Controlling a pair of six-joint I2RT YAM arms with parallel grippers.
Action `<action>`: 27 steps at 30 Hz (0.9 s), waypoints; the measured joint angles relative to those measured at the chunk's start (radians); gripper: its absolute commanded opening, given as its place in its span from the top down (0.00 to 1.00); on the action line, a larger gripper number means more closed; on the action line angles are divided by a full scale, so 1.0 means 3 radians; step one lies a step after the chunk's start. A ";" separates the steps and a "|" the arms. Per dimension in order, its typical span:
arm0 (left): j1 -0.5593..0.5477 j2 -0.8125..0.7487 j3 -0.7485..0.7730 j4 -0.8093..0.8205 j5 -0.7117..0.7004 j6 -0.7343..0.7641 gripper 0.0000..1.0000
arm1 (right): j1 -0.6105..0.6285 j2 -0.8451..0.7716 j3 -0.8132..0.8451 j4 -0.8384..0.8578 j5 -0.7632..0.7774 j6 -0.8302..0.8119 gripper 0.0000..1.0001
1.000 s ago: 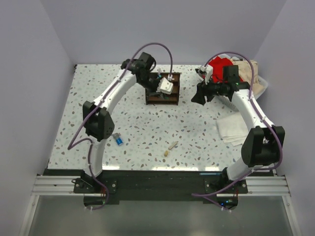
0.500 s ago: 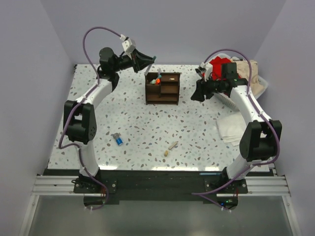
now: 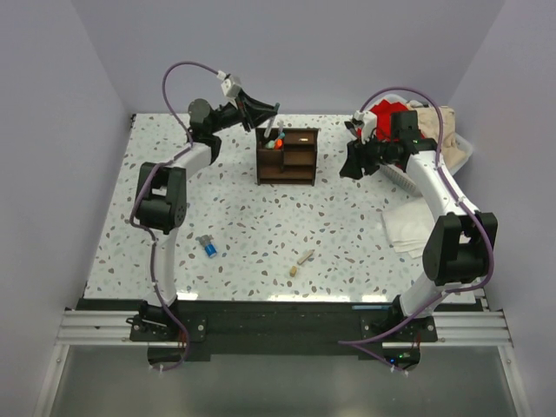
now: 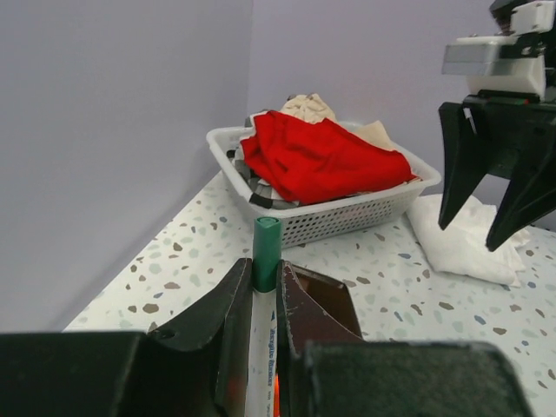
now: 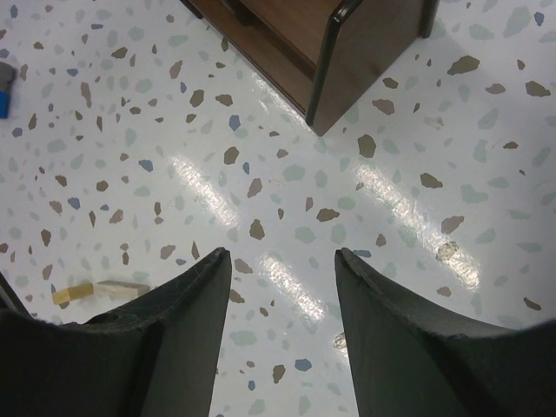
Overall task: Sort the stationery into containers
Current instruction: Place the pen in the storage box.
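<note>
while level — left jaws round marker [image 4: 266, 252]

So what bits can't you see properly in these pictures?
- Left wrist view: lower body of the green-capped marker, hidden inside the left claw.
- Right wrist view: most of the wooden organiser, cut off by the top edge.
- Top view: its pens, too small to identify.

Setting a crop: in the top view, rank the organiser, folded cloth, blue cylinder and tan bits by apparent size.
Largest: wooden organiser and white folded cloth, too alike to rank.
Smallest: tan eraser-like bits and blue-grey cylinder, also too alike.
</note>
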State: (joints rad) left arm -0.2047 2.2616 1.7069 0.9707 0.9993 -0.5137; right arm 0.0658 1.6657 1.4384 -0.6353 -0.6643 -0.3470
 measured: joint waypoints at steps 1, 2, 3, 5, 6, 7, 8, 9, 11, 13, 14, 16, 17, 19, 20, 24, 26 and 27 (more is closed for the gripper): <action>0.0006 0.0025 0.0019 -0.0001 -0.0003 0.0000 1.00 | 0.0000 0.0000 0.0000 -0.0001 0.0008 -0.0001 0.45; 0.0017 0.0093 0.0064 -0.0004 -0.0006 0.0000 0.99 | 0.0000 0.0000 0.0000 0.0000 0.0015 -0.0001 0.45; 0.0025 0.0146 0.0092 -0.0004 -0.0008 0.0000 0.95 | 0.0000 0.0000 0.0000 -0.0001 0.0031 -0.0001 0.45; 0.0037 0.0245 0.0128 -0.0004 -0.0014 0.0001 0.71 | 0.0000 -0.0001 0.0000 -0.0001 0.0066 -0.0003 0.44; 0.0042 0.0273 0.0134 -0.0005 -0.0018 0.0003 0.58 | 0.0000 -0.0001 0.0000 -0.0003 0.0070 -0.0004 0.44; 0.0043 0.0308 0.0134 -0.0013 -0.0023 0.0005 0.43 | 0.0000 0.0000 0.0000 -0.0003 0.0078 -0.0005 0.44; 0.0045 0.0324 0.0134 -0.0025 -0.0028 0.0022 0.25 | 0.0000 0.0000 0.0000 -0.0004 0.0085 -0.0008 0.44; 0.0046 0.0334 0.0134 -0.0051 -0.0031 0.0029 0.20 | 0.0000 0.0000 0.0000 -0.0006 0.0089 -0.0010 0.44; 0.0046 0.0334 0.0134 -0.0066 -0.0034 0.0038 0.03 | 0.0000 0.0000 0.0000 -0.0008 0.0090 -0.0015 0.44; 0.0048 0.0284 0.0100 -0.0084 -0.0046 0.0028 0.00 | 0.0000 -0.0001 0.0000 -0.0006 0.0089 -0.0015 0.44; 0.0050 0.0223 0.0056 -0.0126 -0.0045 0.0034 0.00 | 0.0000 -0.0001 -0.0001 -0.0001 0.0088 -0.0014 0.44; 0.0052 0.0006 -0.0094 -0.0299 -0.0072 0.0055 0.00 | 0.0000 -0.0003 -0.0013 0.0013 0.0076 -0.0014 0.43; 0.0055 -0.0116 -0.0164 -0.0397 -0.0076 0.0103 0.00 | 0.0000 -0.0003 -0.0022 0.0023 0.0066 -0.0014 0.43; 0.0060 -0.0519 -0.0333 -0.0778 -0.0112 0.0318 0.00 | 0.0004 -0.0003 -0.0037 0.0019 0.0031 -0.0070 0.43; 0.0065 -0.0701 -0.0384 -0.0961 -0.0116 0.0455 0.00 | 0.0031 -0.0003 -0.0039 -0.0015 0.0005 -0.0163 0.43; 0.0084 -0.1609 -0.0558 -0.1914 -0.0228 0.1162 0.00 | 0.0304 -0.0034 -0.0076 -0.0401 0.0037 -0.0950 0.43; 0.0095 -0.2017 -0.0684 -0.2387 -0.0342 0.1446 0.00 | 0.0559 -0.0098 -0.0221 -0.0565 0.0050 -0.1392 0.43; 0.0102 -0.2176 -0.0771 -0.2575 -0.0416 0.1549 0.00 | 0.0656 -0.0120 -0.0290 -0.0631 0.0055 -0.1551 0.43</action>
State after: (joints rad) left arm -0.1741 1.6089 1.4757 0.1982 0.8745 -0.0490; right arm 0.2626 1.6299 1.3514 -0.8246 -0.6479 -0.8124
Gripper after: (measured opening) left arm 0.997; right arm 0.572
